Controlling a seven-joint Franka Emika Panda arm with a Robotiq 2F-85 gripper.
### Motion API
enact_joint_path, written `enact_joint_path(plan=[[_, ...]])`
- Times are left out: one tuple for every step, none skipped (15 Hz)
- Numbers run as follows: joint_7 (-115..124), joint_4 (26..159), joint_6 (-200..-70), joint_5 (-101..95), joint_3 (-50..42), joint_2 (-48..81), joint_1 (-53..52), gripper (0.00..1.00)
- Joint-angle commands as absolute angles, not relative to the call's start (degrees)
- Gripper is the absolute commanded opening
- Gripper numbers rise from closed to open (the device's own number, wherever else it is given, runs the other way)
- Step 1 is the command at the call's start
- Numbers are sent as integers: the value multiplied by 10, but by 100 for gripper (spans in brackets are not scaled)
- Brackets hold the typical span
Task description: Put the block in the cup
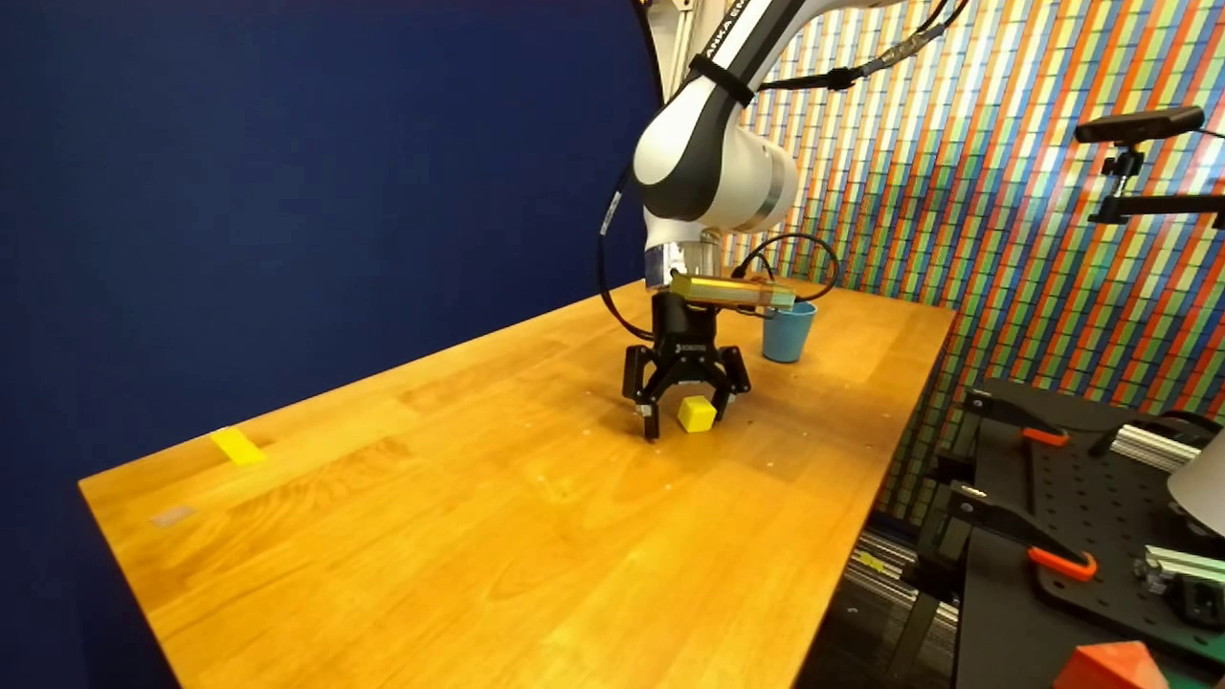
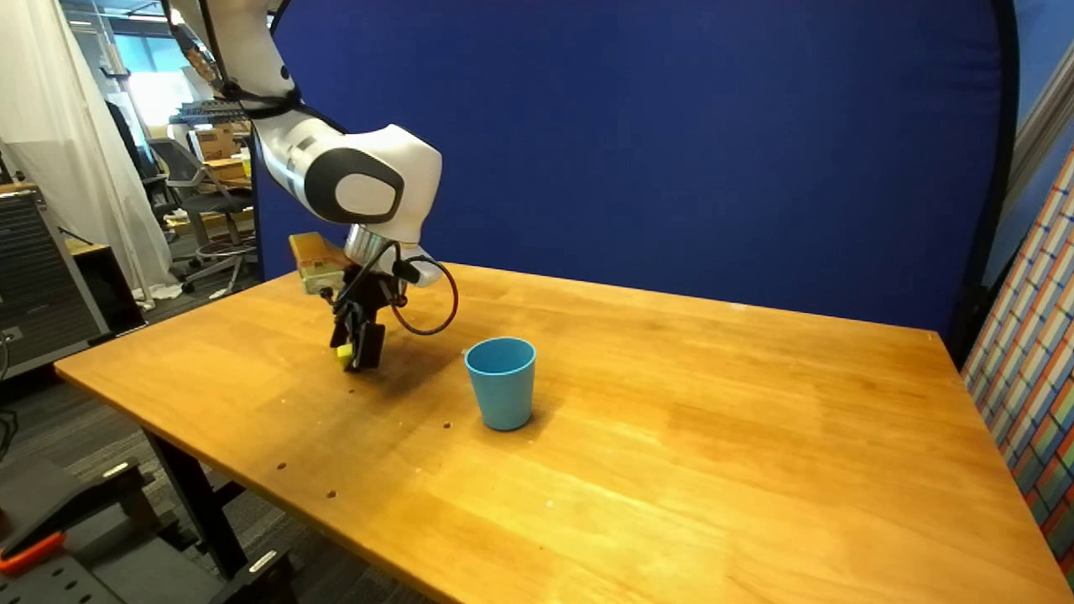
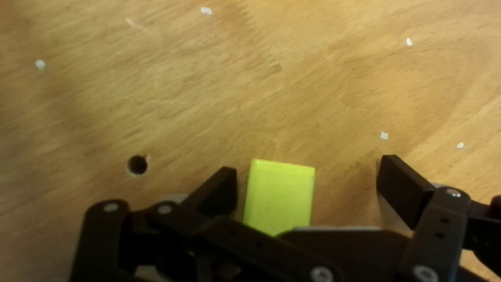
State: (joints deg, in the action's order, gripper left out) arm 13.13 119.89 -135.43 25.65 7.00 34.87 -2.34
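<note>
One yellow block (image 3: 280, 196) sits on the wooden table (image 2: 713, 470) between the spread fingers (image 3: 405, 190) of the gripper (image 1: 686, 424); in the wrist view we see it just beside one finger, with a wider gap to the other; in both exterior views the blue cup (image 2: 503, 398) stands upright, apart from the block.

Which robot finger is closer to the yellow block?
In the wrist view, the finger at the picture's left: only a narrow gap parts it from the block, while the other finger stands farther away.
</note>
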Motion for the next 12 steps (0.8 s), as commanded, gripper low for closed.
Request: enact_joint_path(plan=[[183,1222,-1338,271,61,329,-34,75],[196,1226,-1347,267,58,326,-39,73],[212,1231,-1364,260,52,320,-48,67],[235,1234,-1380,245,42,316,-62,60],[263,1234,-1393,222,27,312,-80,50],[284,1233,-1392,205,17,309,-91,43],[317,1235,-1400,182,3,304,-109,35],[342,1236,-1402,160,-8,300,-123,28],[372,1236,-1399,134,-22,297,-137,19],[395,1236,-1395,115,-31,293,-145,14],[413,1234,-1387,95,-37,291,-149,18],[432,1233,-1380,78,-45,290,-152,18]])
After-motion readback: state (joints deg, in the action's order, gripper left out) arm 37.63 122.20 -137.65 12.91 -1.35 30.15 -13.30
